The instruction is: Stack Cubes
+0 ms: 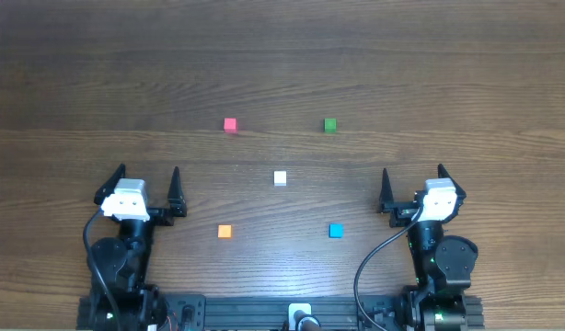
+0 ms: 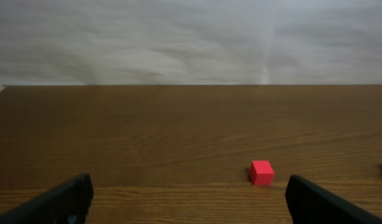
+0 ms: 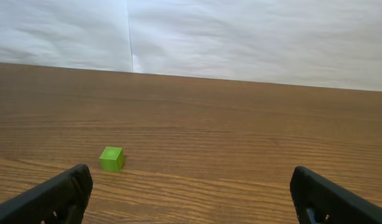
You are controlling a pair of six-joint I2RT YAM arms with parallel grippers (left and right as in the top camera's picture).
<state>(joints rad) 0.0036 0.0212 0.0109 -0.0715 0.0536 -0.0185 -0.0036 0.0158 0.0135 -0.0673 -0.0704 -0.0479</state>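
Observation:
Five small cubes lie apart on the wooden table: a pink cube, a green cube, a white cube, an orange cube and a blue cube. My left gripper stands open at the left, nothing between its fingers, with the pink cube ahead of it. My right gripper stands open at the right, holding nothing, with the green cube ahead of it. Both grippers are well apart from every cube.
The wooden table stretches far beyond the cubes. A pale wall rises behind the table's far edge. The arm bases and cables sit along the near edge.

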